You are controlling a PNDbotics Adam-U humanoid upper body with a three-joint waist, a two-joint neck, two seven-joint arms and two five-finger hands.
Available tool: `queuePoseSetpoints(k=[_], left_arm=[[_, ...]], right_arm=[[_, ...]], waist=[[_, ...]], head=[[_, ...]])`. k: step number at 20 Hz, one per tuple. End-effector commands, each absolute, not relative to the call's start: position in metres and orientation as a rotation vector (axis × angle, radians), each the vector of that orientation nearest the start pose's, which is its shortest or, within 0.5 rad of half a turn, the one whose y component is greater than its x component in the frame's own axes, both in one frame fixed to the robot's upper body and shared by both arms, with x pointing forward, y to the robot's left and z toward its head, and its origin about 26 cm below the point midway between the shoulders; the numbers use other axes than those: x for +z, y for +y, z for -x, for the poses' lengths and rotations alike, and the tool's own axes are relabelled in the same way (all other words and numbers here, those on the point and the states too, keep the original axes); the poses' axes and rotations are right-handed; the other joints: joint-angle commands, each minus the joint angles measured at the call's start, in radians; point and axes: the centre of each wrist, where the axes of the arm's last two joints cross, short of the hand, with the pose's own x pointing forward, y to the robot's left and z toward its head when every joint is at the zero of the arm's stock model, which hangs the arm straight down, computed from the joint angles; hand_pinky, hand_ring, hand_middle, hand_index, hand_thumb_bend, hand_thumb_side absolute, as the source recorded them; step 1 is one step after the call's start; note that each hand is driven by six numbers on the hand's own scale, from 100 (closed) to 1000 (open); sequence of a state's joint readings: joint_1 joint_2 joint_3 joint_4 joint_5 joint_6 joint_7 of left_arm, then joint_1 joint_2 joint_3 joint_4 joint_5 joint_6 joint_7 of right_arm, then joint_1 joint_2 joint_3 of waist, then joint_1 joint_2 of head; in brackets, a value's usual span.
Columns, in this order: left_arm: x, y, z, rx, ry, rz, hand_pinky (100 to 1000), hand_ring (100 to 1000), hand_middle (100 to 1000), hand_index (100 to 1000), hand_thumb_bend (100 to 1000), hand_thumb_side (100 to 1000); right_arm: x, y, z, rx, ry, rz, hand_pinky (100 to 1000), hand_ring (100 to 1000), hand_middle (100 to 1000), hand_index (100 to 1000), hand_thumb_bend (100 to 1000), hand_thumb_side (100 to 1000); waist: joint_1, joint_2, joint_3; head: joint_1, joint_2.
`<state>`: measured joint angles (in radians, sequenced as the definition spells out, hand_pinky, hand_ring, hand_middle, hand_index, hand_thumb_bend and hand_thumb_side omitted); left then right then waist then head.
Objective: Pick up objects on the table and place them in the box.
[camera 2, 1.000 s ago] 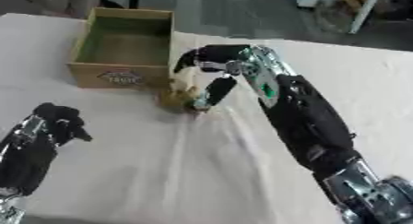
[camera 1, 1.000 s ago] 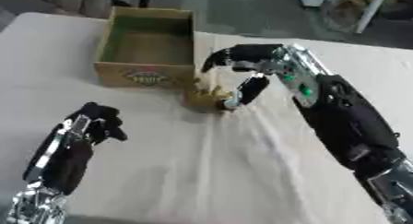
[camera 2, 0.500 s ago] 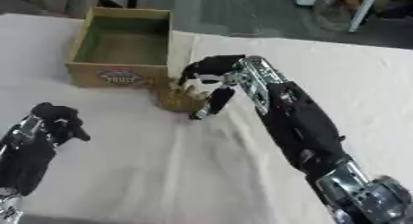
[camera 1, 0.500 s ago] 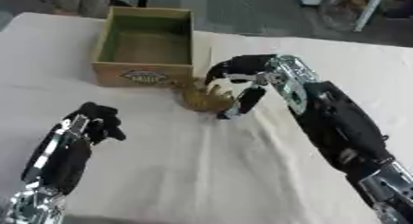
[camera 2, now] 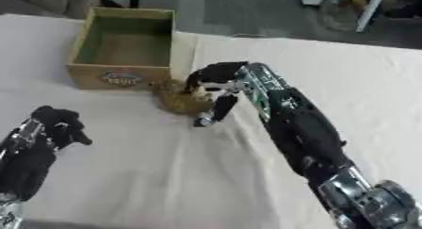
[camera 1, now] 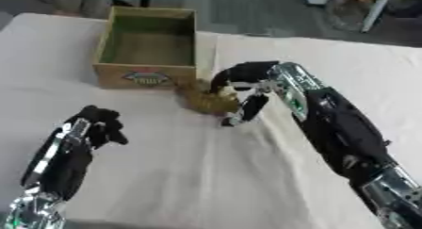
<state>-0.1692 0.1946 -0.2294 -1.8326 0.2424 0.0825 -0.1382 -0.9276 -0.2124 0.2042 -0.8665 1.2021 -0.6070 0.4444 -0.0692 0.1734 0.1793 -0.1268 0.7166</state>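
Observation:
An open cardboard box (camera 1: 147, 76) stands at the far left of the table, and I see nothing inside it. A brown lumpy object (camera 1: 204, 101) lies on the cloth just off the box's front right corner. My right hand (camera 1: 244, 84) is down over it: its fingers curl across the object's top and one digit reaches down its right side to the cloth. The object's right part is hidden by the hand. My left hand (camera 1: 97, 126) hovers near the lower left with its fingers curled and holding nothing.
A white cloth (camera 1: 206, 176) covers the table, wrinkled around the brown object. Beyond the far edge is grey floor with white furniture legs (camera 1: 371, 11) at the upper right.
My right hand has come down from above the brown object and its fingers are now over it, no further closed than before. The left hand has stayed in place.

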Motion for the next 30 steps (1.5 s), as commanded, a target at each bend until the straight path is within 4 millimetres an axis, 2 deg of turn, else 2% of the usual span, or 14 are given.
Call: queuePoseSetpoints(k=[1, 10, 11, 12, 13, 14, 15, 16, 17, 21, 26, 27, 30], left_arm=[[0.106, 0.2, -0.296, -0.385, -1.836, 0.421, 576, 498, 514, 657, 100, 735], [0.105, 0.199, -0.296, -0.386, -1.834, 0.422, 576, 498, 514, 657, 100, 736], [0.105, 0.199, -0.296, -0.386, -1.834, 0.422, 576, 498, 514, 657, 100, 736], [0.105, 0.199, -0.296, -0.385, -1.834, 0.422, 576, 498, 514, 657, 100, 736], [0.105, 0.199, -0.296, -0.385, -1.834, 0.423, 576, 498, 514, 657, 100, 736], [0.105, 0.199, -0.296, -0.385, -1.834, 0.423, 576, 498, 514, 657, 100, 736], [0.105, 0.199, -0.296, -0.386, -1.834, 0.423, 576, 498, 514, 658, 100, 736], [0.105, 0.199, -0.296, -0.386, -1.833, 0.423, 576, 498, 514, 658, 100, 736], [0.105, 0.199, -0.296, -0.386, -1.834, 0.423, 576, 498, 514, 658, 100, 736], [0.105, 0.199, -0.296, -0.386, -1.835, 0.423, 576, 498, 514, 658, 100, 735], [0.106, 0.199, -0.296, -0.386, -1.835, 0.423, 576, 498, 514, 658, 100, 735], [0.106, 0.199, -0.296, -0.386, -1.836, 0.423, 576, 498, 514, 658, 100, 734], [0.106, 0.199, -0.296, -0.387, -1.836, 0.423, 576, 498, 515, 658, 100, 734]], right_arm=[[0.142, -0.182, -0.48, -2.917, 1.909, -0.919, 785, 867, 864, 879, 441, 649], [0.135, -0.183, -0.483, -2.929, 1.893, -0.945, 694, 785, 800, 840, 447, 675], [0.134, -0.183, -0.483, -2.928, 1.894, -0.946, 622, 723, 743, 792, 452, 686], [0.135, -0.184, -0.483, -2.925, 1.896, -0.949, 602, 705, 728, 779, 454, 688], [0.135, -0.184, -0.483, -2.922, 1.898, -0.951, 537, 638, 674, 739, 443, 688], [0.135, -0.184, -0.483, -2.92, 1.899, -0.955, 528, 628, 666, 733, 435, 687], [0.135, -0.185, -0.483, -2.917, 1.9, -0.96, 455, 560, 602, 674, 382, 679], [0.135, -0.185, -0.483, -2.915, 1.9, -0.964, 455, 560, 602, 674, 382, 679], [0.135, -0.185, -0.483, -2.91, 1.901, -0.971, 365, 488, 538, 589, 328, 666], [0.136, -0.187, -0.483, -2.887, 1.913, -1.0, 198, 344, 388, 413, 184, 610], [0.135, -0.188, -0.483, -2.877, 1.916, -1.011, 198, 344, 388, 413, 184, 610], [0.136, -0.189, -0.483, -2.869, 1.923, -1.023, 131, 240, 252, 286, 113, 590], [0.147, -0.193, -0.483, -2.804, 1.986, -1.06, 121, 227, 241, 279, 100, 577]], waist=[[0.008, -0.014, 0.001], [0.008, -0.014, 0.005], [0.008, -0.014, 0.006], [0.008, -0.014, 0.006], [0.007, -0.014, 0.006], [0.007, -0.014, 0.006], [0.007, -0.014, 0.006], [0.007, -0.014, 0.006], [0.006, -0.015, 0.006], [0.006, -0.015, 0.006], [0.007, -0.015, 0.005], [0.007, -0.015, 0.004], [0.007, -0.016, 0.001]], head=[[-0.005, 0.001], [-0.009, 0.003], [-0.009, 0.003], [-0.009, 0.003], [-0.009, 0.002], [-0.009, 0.002], [-0.009, 0.002], [-0.009, 0.002], [-0.01, 0.002], [-0.009, 0.001], [-0.009, 0.001], [-0.008, 0.001], [-0.008, -0.001]])
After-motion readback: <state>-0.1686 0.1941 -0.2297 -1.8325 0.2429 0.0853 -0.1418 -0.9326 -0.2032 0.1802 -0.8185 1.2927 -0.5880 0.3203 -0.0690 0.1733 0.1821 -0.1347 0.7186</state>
